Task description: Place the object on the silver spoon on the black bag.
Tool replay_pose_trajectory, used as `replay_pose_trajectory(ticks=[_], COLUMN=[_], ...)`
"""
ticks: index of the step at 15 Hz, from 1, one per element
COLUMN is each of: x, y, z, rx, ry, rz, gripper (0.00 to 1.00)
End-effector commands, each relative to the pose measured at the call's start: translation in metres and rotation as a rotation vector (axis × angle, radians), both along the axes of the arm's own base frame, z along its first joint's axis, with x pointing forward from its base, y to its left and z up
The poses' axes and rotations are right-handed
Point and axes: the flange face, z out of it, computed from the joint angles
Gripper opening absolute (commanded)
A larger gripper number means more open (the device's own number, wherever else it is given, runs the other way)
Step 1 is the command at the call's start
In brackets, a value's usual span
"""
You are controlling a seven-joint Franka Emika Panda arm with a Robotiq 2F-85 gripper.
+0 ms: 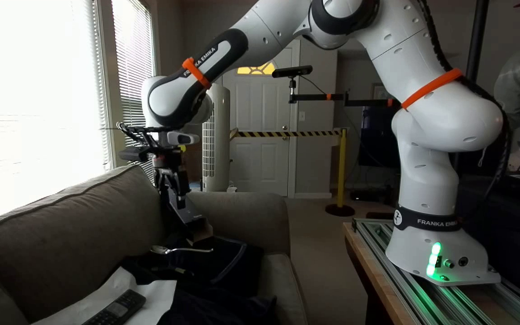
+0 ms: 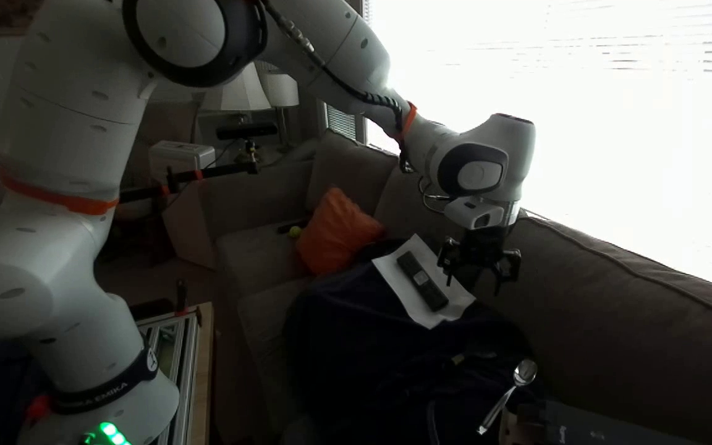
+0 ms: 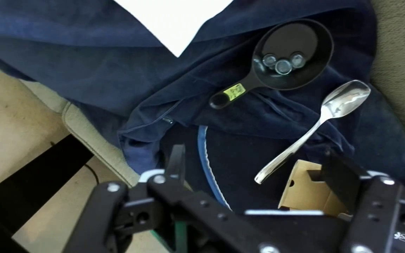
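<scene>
The black bag lies slumped on the sofa; it looks black in both exterior views and dark blue in the wrist view. The silver spoon lies on dark fabric, also in both exterior views. I see no object in its bowl. A black frying pan with a yellow label lies beside it, holding 3 small clear round pieces. My gripper is open and empty above them, fingers pointing down; it shows in both exterior views.
An open cardboard box stands near the spoon handle, partly behind a finger. A white sheet bears a black remote. The sofa back rises beside the gripper. An orange pillow lies farther along the sofa.
</scene>
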Motion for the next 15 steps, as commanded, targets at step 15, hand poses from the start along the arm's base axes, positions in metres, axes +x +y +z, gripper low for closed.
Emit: replay_pose_trajectory(ticks=[15], x=[-0.115], y=[0.052], z=[0.106], rx=[-0.022], ry=[0.134], rz=[0.638], gripper=[1.0])
